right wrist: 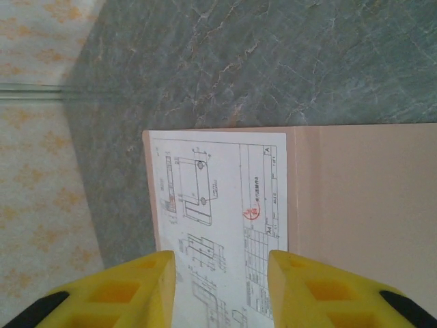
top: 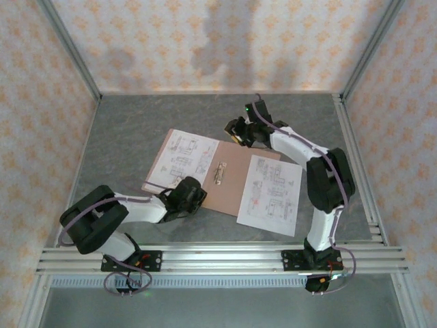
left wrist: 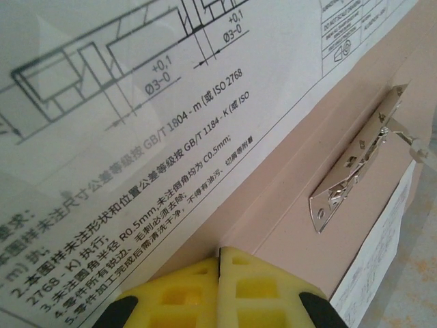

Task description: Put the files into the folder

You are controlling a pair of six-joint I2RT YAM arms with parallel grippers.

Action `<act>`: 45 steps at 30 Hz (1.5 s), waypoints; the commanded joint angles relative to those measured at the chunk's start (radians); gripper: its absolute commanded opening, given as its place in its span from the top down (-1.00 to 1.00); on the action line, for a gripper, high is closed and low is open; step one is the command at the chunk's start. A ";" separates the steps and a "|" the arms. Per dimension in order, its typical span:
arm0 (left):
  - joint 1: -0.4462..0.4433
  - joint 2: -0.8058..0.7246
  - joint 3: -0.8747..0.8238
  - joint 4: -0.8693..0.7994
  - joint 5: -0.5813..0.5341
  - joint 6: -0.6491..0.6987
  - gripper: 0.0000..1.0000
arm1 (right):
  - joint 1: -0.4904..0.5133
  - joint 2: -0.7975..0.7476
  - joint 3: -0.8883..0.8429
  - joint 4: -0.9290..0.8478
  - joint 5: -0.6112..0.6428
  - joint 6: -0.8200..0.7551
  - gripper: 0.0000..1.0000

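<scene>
Salmon folder open | loose sheet lies right of it, nearer right gripper, spread | left gripper pressed together

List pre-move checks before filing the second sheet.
1. Folder open flat: ok.
2. Left sheet lying on folder: ok.
3. Right sheet on folder: not ok, mostly off its right edge, on the table.
4. Right claw open: ok.
5. Left claw open: not ok, shut.
6. Left claw pinching the left sheet: cannot tell.
</scene>
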 commanded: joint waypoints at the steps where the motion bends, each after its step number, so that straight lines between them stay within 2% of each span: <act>1: -0.033 -0.003 -0.044 -0.214 -0.051 -0.058 1.00 | 0.005 -0.121 -0.117 0.044 0.032 0.028 0.27; 4: -0.059 -0.021 -0.053 -0.216 -0.074 -0.087 1.00 | 0.050 -0.200 -0.257 0.053 0.092 0.023 0.51; 6: -0.075 -0.021 -0.055 -0.205 -0.090 -0.108 1.00 | 0.115 -0.252 -0.363 0.089 0.132 0.035 0.66; 11: -0.115 0.000 -0.072 -0.134 -0.121 -0.172 1.00 | 0.245 -0.327 -0.575 0.305 0.174 0.156 0.72; 12: -0.128 0.008 -0.077 -0.109 -0.128 -0.188 1.00 | 0.264 -0.334 -0.609 0.363 0.175 0.190 0.63; 15: -0.152 0.041 -0.094 -0.039 -0.143 -0.231 1.00 | 0.291 -0.333 -0.684 0.541 0.174 0.281 0.20; 17: -0.163 0.066 -0.099 0.003 -0.144 -0.254 1.00 | 0.298 -0.311 -0.689 0.592 0.169 0.324 -0.06; 21: -0.180 0.112 -0.101 0.070 -0.144 -0.281 1.00 | 0.317 -0.275 -0.668 0.676 0.183 0.400 -0.23; 30: -0.195 0.075 -0.102 0.035 -0.173 -0.291 1.00 | 0.326 -0.149 -0.577 0.654 0.175 0.530 -0.28; 35: -0.197 0.041 -0.109 0.003 -0.187 -0.287 1.00 | 0.316 -0.128 -0.537 0.621 0.197 0.525 -0.28; 45: -0.205 0.016 -0.105 -0.027 -0.208 -0.295 1.00 | 0.221 -0.153 -0.485 0.575 0.192 0.488 -0.22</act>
